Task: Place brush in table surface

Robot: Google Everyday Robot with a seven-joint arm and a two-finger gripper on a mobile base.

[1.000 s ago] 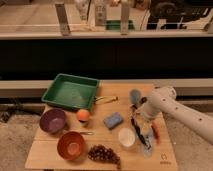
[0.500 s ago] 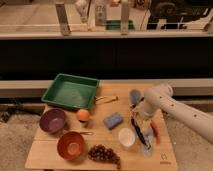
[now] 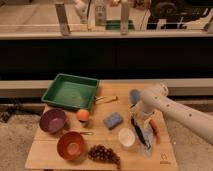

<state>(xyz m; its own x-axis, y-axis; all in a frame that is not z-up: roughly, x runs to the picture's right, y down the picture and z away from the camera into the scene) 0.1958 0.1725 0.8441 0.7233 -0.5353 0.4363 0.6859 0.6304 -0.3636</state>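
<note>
gripper [image 3: 139,131] near right edge of table surface [image 3: 86,162], jaw state unclear; white cup [image 3: 126,136], carrot [image 3: 154,130], blue sponge [image 3: 113,120] crowd it.

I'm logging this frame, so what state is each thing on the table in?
Gripper: low over the table's right side, at the brush.
Brush: lying along the table under the gripper.
Tray: empty, upright.
Purple bowl: upright, empty.
Orange bowl: upright, empty.
White cup: upright.
Sponge: lying flat.
Grapes: resting at the front edge.
</note>
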